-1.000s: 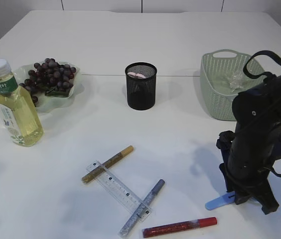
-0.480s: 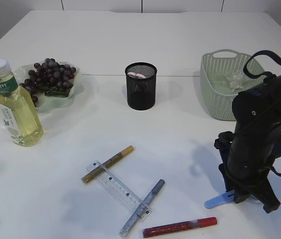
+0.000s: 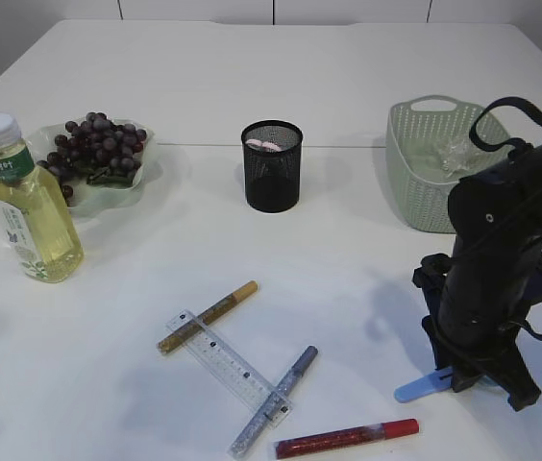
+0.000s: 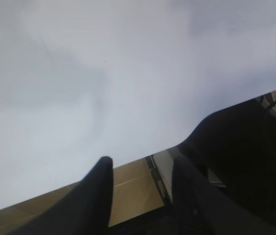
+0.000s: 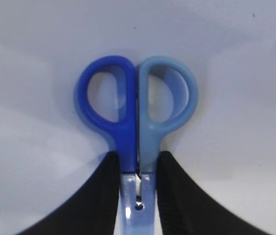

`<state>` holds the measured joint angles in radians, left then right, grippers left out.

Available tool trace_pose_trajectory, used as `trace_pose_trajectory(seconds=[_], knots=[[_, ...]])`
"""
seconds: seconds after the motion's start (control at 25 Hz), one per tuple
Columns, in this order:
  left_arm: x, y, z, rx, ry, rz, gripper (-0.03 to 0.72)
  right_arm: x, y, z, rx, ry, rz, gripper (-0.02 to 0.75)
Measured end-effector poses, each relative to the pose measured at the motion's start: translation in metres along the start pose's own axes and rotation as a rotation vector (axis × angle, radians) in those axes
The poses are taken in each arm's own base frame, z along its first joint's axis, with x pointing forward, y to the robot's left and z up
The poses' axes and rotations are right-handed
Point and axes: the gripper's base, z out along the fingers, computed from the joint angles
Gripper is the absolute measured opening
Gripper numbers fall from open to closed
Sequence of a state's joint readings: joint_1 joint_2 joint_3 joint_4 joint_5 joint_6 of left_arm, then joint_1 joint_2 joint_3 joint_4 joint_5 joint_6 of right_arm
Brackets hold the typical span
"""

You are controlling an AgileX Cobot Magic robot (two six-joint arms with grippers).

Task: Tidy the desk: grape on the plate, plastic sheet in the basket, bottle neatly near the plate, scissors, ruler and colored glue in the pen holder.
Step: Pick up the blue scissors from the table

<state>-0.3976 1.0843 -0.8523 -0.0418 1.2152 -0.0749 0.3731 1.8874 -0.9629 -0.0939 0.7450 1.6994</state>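
Bending down at the near right, the right claw point(image 5: 137, 169) pinches one scissors point(image 5: 137, 112); three glue sticks point(image 3: 346, 439) lie left.

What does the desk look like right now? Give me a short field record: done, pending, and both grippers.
done: grapes on the plate; plastic sheet in the basket
bottle: bottle upright beside the plate
pen holder: pen holder has something pink inside
pending on table: ruler, gold glue pen, silver glue pen, red glue pen
right gripper: right gripper closed on the scissors just below the handle loops
left gripper: left gripper open, empty, near the table edge
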Motion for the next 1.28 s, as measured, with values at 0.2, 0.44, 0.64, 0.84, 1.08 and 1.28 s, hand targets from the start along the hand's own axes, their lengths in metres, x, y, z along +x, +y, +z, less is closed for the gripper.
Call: trace_pose_trajectory(seconds=[0.2,0.44,0.64,0.84,1.08,1.28], knots=[[0.0000,0.0000,0.0000,0.000,0.000,0.000,0.289,0.0000,0.0001,0.0000,-0.001,0.000,-0.002,0.217],[0.0000,0.0002,0.0000,-0.002,0.000,0.001,0.287,0.0000,0.0001,0.0000,-0.001,0.000,-0.002,0.217],[0.0000,0.0002,0.0000,-0.002,0.000,0.001,0.287,-0.0003,0.0001,0.0000,-0.001,-0.003,-0.006,0.217],[-0.0005,0.0004,0.0000,-0.004,-0.006,0.002,0.287,-0.0004,0.0001,0.0000,-0.001,-0.004,-0.007,0.217],[-0.0008,0.0005,0.0000,-0.006,-0.008,0.002,0.279,-0.0011,0.0002,0.0000,-0.002,-0.013,-0.016,0.217],[-0.0011,0.0005,0.0000,-0.006,-0.012,0.002,0.278,-0.0013,0.0005,0.0000,-0.005,-0.015,-0.019,0.217]])
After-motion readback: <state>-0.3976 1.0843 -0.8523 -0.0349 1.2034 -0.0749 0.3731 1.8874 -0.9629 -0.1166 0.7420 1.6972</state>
